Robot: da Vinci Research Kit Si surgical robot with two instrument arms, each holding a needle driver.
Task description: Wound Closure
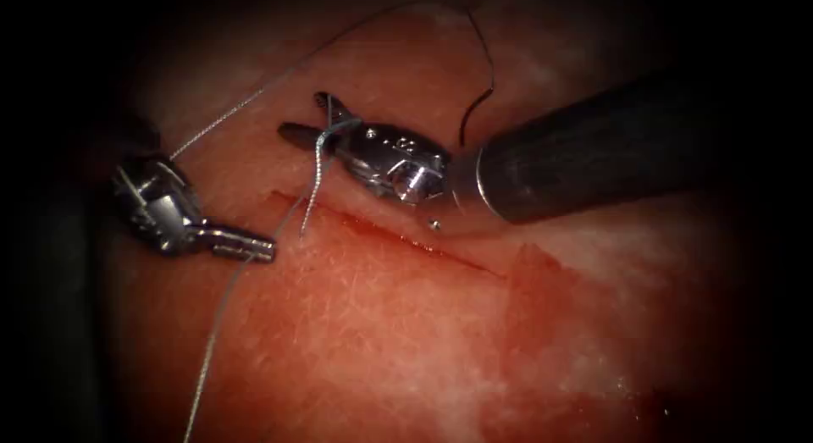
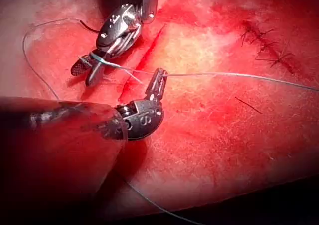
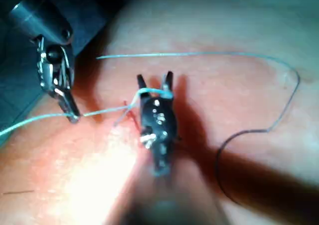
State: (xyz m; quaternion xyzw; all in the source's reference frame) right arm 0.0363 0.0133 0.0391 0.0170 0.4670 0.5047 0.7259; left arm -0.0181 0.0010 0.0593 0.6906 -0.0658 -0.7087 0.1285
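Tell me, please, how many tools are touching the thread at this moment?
2. The left tool, just left of the cut, is shut on the thread. The right tool, above the cut, has open jaws with thread looped around them.

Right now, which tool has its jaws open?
The right tool, entering from the endoscope's right: its jaws are spread with thread looped around them. The left tool has its jaws shut on the thread.
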